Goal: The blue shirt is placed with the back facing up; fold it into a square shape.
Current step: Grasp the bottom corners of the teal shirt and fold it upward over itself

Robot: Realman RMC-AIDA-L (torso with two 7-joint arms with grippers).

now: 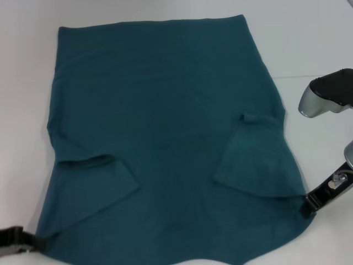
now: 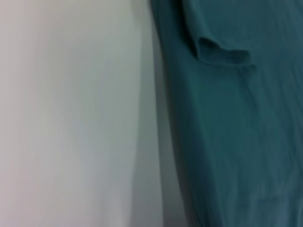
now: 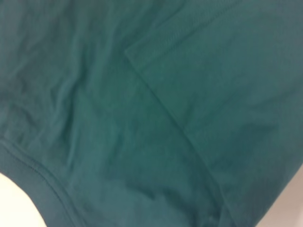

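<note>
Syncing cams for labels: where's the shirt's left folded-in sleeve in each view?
Head view: the left sleeve lies folded onto the blue shirt, lower left, near the left gripper.
Left wrist view: sleeve cuff at the top, beside the bare table.
Right wrist view: not identifiable; the fold there is likely the other sleeve.
Shared landmark: the shirt's left side edge.

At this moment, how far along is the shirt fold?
Done: both sleeves are folded in over the blue shirt, the left sleeve and the right sleeve. In hand: the left tool and the right tool sit at the near corners. Left: folding the body into a square; it lies full length on the white table.
</note>
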